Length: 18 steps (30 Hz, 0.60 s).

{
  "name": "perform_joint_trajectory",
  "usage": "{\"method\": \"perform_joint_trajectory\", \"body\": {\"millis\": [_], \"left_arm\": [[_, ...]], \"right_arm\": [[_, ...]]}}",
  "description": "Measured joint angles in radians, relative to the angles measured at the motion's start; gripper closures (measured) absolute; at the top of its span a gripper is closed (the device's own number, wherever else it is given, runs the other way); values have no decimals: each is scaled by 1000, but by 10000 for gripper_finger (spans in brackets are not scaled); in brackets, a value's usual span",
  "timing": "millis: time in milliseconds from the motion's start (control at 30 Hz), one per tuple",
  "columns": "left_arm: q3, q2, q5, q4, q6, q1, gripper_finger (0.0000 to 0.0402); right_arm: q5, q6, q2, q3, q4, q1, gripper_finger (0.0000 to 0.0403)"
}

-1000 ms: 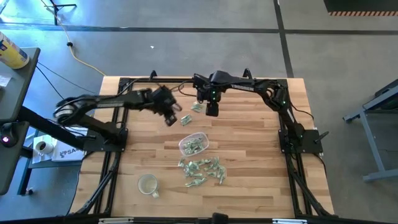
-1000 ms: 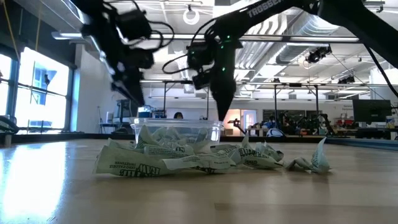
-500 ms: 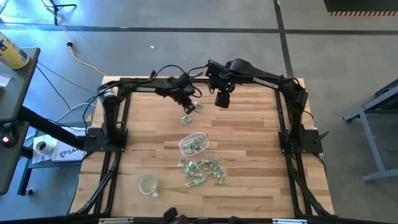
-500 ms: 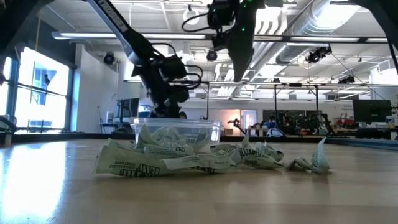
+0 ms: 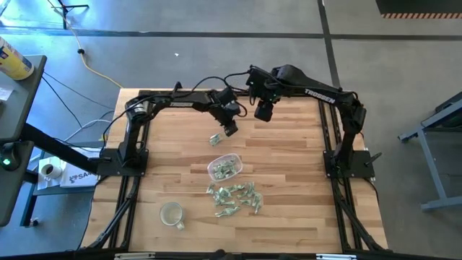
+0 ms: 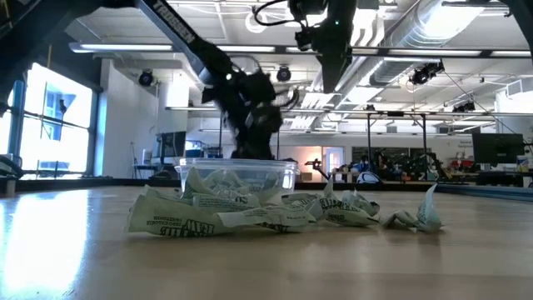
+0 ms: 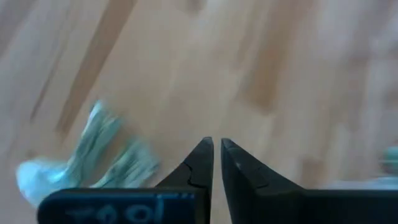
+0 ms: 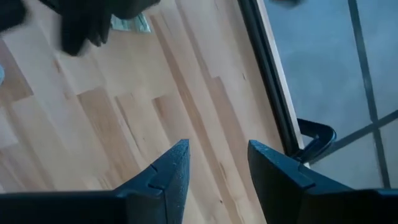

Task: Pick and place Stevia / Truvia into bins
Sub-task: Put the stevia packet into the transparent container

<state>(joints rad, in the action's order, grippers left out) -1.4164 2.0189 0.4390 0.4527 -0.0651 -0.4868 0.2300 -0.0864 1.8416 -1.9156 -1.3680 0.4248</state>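
Green-and-white sachets: a loose pile (image 5: 234, 198) sits on the table (image 5: 289, 180) just in front of the tub (image 5: 224, 167), some are already in the tub, and two stray sachets lie behind it, toward the far edge. Left gripper (image 5: 230, 129) hangs just beside those strays; in the left wrist view its fingers are almost together with only a thin slit between, nothing in them, and one sachet lies off to one side on the wood. Right gripper (image 5: 263, 113) is up over the far part of the table, well apart from the tub, jaws parted and empty. My read: step in hand is the pick on a stray sachet, and the grasp hasn't landed. Next move calls for opening the left jaws, shifting over the sachet, going down flat to the wood and pinching the thin paper, then carrying it to the tub. Risk: paper slides instead of lifting.
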Motion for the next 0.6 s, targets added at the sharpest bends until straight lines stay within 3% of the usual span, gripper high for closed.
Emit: {"method": "perform_joint_trajectory", "body": {"millis": [67, 200, 333, 400, 533, 600], "left_arm": [[-42, -26, -27, 1, -2, 4, 349], [-119, -37, -227, 79, 17, -14, 367], [-170, 22, -296, 188, -2, -70, 371], [-175, 59, -295, 299, -50, -102, 365], [-187, 111, -181, 338, -97, -142, 348], [-190, 138, -173, 307, -99, -143, 344]], "right_arm": [[10, -8, 0, 0, -1, 0, 248], [11, -23, 0, 0, 6, 1, 245], [11, -23, 0, 0, 9, 2, 246], [11, -18, 0, 0, 10, 3, 248], [9, -18, 0, 0, 12, 3, 248], [7, -22, 0, 0, 13, 6, 246]]}}
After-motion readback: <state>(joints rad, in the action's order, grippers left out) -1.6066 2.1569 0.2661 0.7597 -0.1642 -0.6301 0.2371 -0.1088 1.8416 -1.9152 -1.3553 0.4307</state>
